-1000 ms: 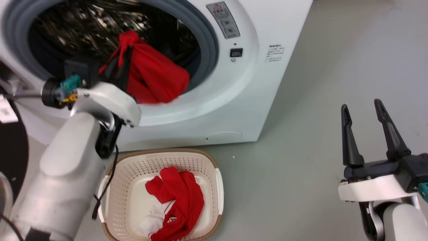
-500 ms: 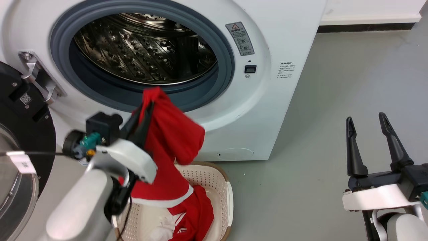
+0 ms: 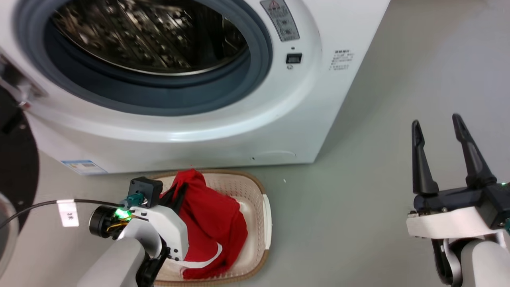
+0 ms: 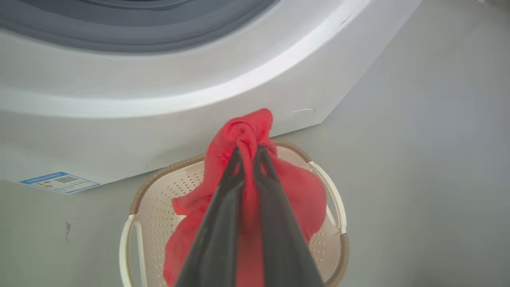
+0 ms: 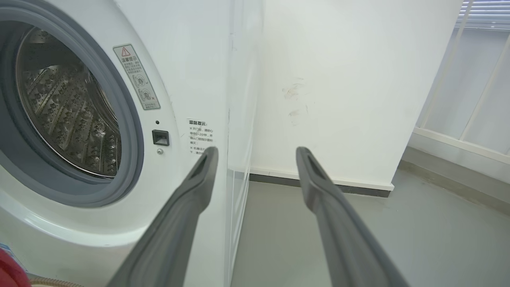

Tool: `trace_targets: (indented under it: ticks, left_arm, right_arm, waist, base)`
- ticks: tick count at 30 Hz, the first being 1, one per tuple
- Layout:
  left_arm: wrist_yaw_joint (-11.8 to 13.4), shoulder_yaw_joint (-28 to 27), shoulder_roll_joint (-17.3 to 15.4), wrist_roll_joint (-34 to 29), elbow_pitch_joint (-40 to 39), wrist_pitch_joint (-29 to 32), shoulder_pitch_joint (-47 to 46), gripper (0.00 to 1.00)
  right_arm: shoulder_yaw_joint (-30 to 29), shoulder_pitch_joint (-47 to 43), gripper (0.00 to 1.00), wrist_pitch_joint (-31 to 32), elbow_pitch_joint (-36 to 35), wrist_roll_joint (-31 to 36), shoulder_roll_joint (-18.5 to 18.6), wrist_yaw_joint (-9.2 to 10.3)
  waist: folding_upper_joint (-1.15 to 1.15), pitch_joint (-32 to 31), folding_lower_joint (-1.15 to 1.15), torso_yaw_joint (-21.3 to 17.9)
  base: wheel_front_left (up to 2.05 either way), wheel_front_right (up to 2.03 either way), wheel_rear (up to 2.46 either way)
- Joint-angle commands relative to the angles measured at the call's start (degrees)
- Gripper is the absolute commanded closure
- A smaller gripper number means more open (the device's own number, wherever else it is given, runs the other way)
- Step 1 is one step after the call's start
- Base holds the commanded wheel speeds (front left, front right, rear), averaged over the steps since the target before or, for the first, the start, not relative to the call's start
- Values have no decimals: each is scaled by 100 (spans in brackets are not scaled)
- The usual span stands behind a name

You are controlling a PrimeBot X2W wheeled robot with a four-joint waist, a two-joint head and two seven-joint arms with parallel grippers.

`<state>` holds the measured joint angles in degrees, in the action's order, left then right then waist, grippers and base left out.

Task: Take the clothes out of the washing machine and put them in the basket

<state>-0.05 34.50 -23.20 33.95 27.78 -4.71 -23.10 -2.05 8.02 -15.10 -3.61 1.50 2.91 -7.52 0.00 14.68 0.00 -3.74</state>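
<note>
Red clothes [image 3: 211, 223] drape into the basket [image 3: 261, 207] at the lower centre of the head view, their top bunch pinched between the closed fingers of the left gripper [image 3: 184, 187]. The washing machine [image 3: 223, 123] takes the upper left, its porthole open. At the lower right the right gripper [image 3: 436, 120] stands spread, holding nothing, over grey floor [image 3: 358, 199]. In the left wrist view, two dark fingers clamp a knot of red fabric at frame centre, the rest falling into the basket below. In the right wrist view the fingers are wide apart, with the steel drum [image 5: 67, 115] at the left
</note>
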Motion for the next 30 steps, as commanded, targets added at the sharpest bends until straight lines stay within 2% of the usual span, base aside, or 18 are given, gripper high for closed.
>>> trace_targets:
  ticks: [1,13,19,24,30]
  left_arm:
    - [-66,15,106,-16,350,-82,-224,100]
    - [-316,16,603,47,2609,-538,-1137,100]
    - [-387,-50,725,116,3360,-666,-1506,100]
    - [-324,-211,856,277,3965,-780,-1739,100]
    - [-325,-249,958,330,4305,-920,-1882,100]
  right_arm:
    - [1,110,0,-9,-78,-10,-6,6]
    - [117,490,0,-9,-345,-13,-8,6]
    - [147,641,0,-9,-405,-69,-8,6]
    - [198,739,0,-9,-411,-105,-8,6]
    - [232,757,0,-9,-372,-139,-8,6]
  waist:
    - [0,365,0,-156]
    - [0,1517,0,-608]
    - [0,1873,0,-741]
    - [0,2057,0,-826]
    - [0,2109,0,-837]
  base:
    - [0,0,0]
    - [0,0,0]
    - [0,0,0]
    - [0,0,0]
    - [0,0,0]
